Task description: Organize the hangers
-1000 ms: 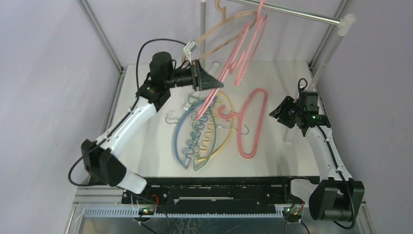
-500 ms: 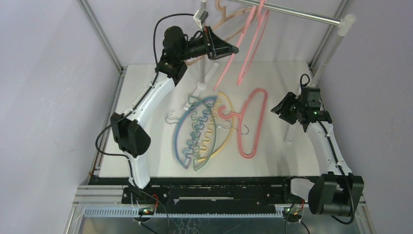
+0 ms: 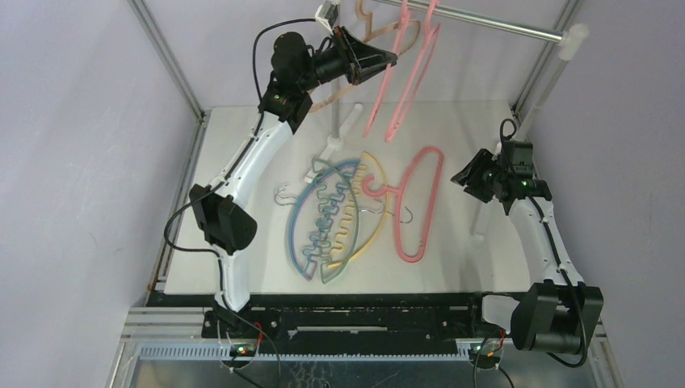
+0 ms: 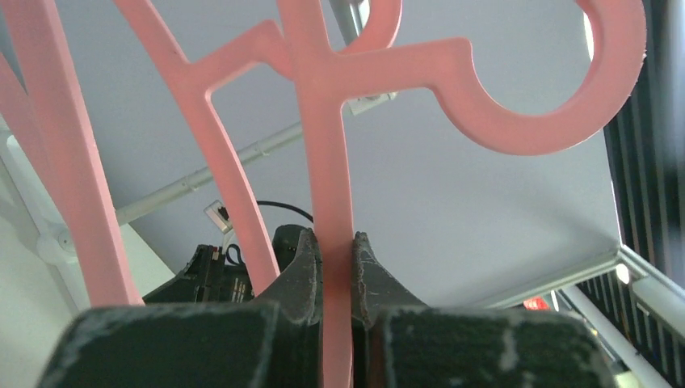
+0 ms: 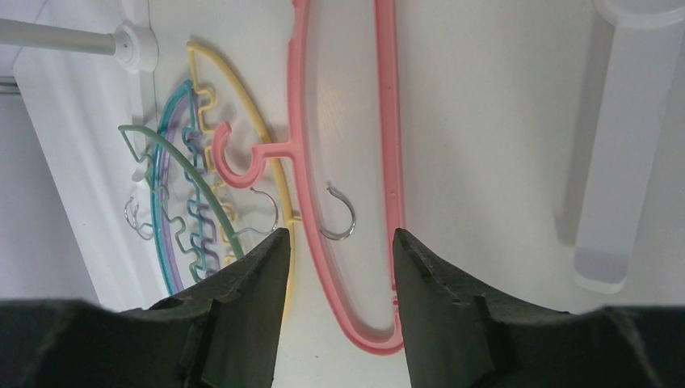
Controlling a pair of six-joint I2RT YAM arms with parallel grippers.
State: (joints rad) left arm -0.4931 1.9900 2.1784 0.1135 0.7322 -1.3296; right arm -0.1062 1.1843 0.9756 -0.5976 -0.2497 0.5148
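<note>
Your L pincer (image 4: 332,252) pinches a pink hanger (image 4: 325,145) by its long bar (hook just above it). R pincer (image 5: 339,242) is half open; 2nd pink hanger (image 5: 387,121) lies beyond it.

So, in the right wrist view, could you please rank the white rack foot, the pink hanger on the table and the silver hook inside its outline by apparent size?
1. pink hanger on the table: largest, top cropped.
2. white rack foot: slightly shorter, also cropped, so a close call.
3. silver hook: clearly smallest.
</note>
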